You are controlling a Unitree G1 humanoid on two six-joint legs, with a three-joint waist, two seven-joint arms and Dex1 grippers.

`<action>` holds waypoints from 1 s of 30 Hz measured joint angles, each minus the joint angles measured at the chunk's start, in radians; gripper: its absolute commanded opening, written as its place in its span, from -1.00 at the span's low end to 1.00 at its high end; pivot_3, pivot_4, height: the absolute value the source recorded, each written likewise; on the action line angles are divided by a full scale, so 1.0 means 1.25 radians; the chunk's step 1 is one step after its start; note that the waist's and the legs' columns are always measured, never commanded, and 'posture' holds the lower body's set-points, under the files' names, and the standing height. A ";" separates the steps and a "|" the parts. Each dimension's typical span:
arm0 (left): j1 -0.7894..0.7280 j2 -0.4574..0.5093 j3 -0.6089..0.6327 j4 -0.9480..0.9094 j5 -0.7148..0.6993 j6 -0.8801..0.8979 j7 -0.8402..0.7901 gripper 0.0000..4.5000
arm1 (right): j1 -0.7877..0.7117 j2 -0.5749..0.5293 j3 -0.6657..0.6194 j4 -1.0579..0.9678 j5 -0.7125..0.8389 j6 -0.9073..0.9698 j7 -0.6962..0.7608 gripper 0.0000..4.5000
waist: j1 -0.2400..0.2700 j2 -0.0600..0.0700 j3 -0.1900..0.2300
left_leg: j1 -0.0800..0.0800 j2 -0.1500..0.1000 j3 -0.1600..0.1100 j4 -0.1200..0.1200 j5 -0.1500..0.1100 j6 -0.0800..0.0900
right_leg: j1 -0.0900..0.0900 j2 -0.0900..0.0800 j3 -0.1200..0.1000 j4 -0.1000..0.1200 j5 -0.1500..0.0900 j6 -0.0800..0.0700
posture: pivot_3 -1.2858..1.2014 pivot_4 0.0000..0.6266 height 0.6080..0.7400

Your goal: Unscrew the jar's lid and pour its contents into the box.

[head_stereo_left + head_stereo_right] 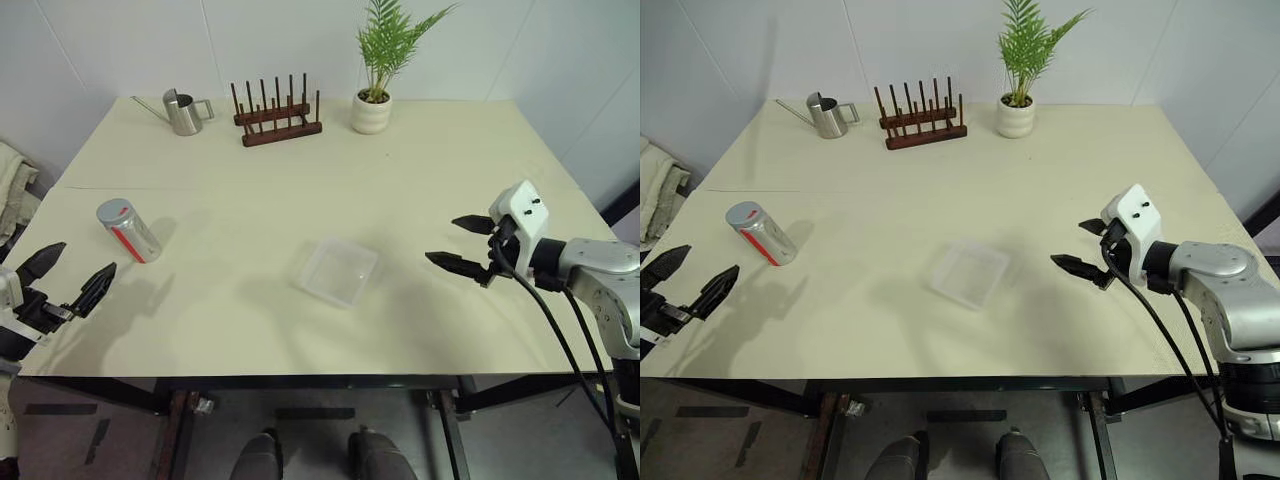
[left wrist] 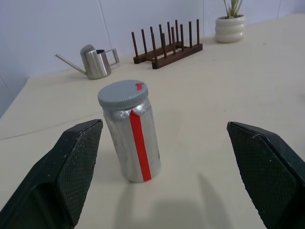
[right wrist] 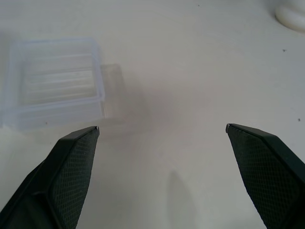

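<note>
Jar [image 1: 128, 231]: seen standing on the table [image 1: 420, 180], well to the robot's left of the box [image 1: 339, 271]; it is silvery, with a red stripe down its side.
Jar axis: the long axis is set upright, the closed end turned upward; in the head views it appears leaned, in the left wrist view it stands on its base.
Lid [image 2: 123, 93]: grey, with a small red mark at its rim; it is seated on top of the jar.
Box: clear and shallow, lying open side up near the table's middle, its sides turned askew to the table's edges.
Left gripper [image 1: 68, 275]: held near the jar, on the robot's side of it, with the jaws spread wide and nothing between them.
Right gripper [image 1: 459, 243]: held well to the right of the box, pointed toward it, with the jaws spread wide and empty.
Far edge: a watering can [image 1: 183, 111], a wooden peg rack [image 1: 276, 117] and a potted plant [image 1: 376, 68] are lined up well behind the box.
</note>
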 measured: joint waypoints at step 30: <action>-0.067 -0.186 -0.092 -0.025 0.167 -0.036 0.353 0.98 | -0.036 0.093 0.038 0.065 -0.009 -0.123 0.026 1.00 | 0.002 -0.002 -0.001 | 0.000 0.000 0.001 0.003 -0.001 0.000 | 0.001 0.001 0.001 0.000 0.004 0.007 | 0.03 -0.52 1.00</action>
